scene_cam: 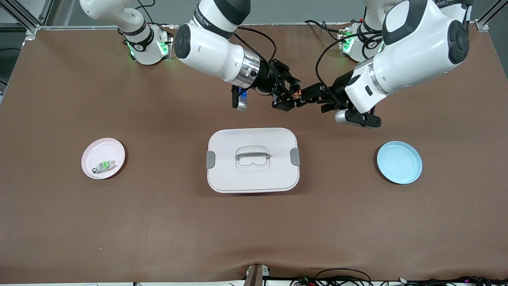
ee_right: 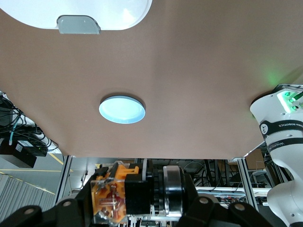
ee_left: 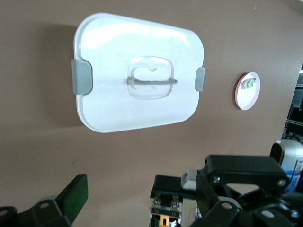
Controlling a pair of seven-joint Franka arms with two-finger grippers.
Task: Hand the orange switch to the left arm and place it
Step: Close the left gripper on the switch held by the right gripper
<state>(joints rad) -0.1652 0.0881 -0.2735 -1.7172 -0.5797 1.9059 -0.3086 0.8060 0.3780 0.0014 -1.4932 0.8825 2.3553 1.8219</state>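
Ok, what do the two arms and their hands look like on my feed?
Both arms are glossy white with rounded shells and dark grey to black joint bands. The right arm ends in a silver ring before its black hand; the left arm carries a black hand too. Black cables loop along both wrists. Green lights glow at both bases, and each wrist has a silver camera attached.

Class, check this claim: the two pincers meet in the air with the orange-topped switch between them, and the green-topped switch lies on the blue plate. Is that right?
One error: the clear green-topped switch lies on the round pink plate, as the front view shows. The round blue plate holds nothing.
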